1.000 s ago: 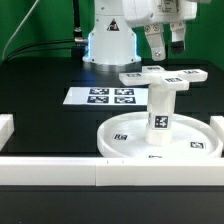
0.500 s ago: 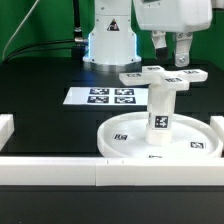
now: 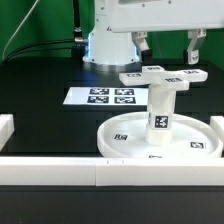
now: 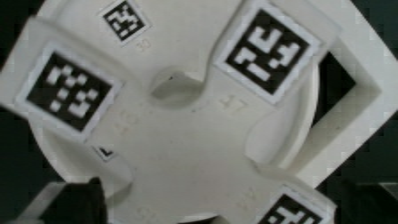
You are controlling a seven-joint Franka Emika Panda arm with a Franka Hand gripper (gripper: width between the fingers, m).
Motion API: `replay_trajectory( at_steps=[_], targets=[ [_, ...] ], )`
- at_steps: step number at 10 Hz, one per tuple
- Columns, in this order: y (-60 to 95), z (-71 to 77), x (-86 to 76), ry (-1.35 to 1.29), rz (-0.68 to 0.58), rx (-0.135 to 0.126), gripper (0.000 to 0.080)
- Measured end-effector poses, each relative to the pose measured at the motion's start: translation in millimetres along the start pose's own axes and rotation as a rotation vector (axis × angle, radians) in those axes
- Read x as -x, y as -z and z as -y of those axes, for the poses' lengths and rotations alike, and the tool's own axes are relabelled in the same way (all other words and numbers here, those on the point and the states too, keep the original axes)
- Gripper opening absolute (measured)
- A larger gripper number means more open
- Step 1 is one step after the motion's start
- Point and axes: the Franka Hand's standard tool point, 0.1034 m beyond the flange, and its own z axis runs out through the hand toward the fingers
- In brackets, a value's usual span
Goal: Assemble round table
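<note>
The round disc (image 3: pixel 125 135) lies at the front on the exterior view's right. The thick cylinder leg (image 3: pixel 160 108) stands upright on its middle. The cross-shaped base (image 3: pixel 150 74) sits on top of the leg. My gripper (image 3: pixel 168 52) hangs just above the cross, open and empty, with one finger over each side of it and neither touching it. In the wrist view the cross (image 4: pixel 178 90) with its square tags fills the picture, and the gripper (image 4: pixel 210 205) shows only as dark fingertips at the picture's edge.
The marker board (image 3: pixel 105 97) lies behind the disc toward the exterior view's left. A long white border bar (image 3: pixel 60 172) runs along the front and another (image 3: pixel 5 128) stands at the left edge. The robot's base (image 3: pixel 108 45) is at the back.
The gripper has turned above the cross-shaped base. Its fingers now show much wider apart than in the earlier frames. The furniture parts have not moved.
</note>
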Motion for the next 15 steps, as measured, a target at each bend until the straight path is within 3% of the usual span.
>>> replay_trajectory(
  at_steps=[2,7,10,15],
  targets=[
    [1.5,-0.9,-3.3,0.233,-0.004,-0.001,0.0649],
    [1.6,-2.1,-4.1,0.509,-0.004,0.002,0.0649],
    [1.0,-2.7,-4.4,0.891,-0.003,0.029,0.0649],
    [-0.6,-7.5,-5.6,1.142,0.006,0.044,0.0649]
  ],
)
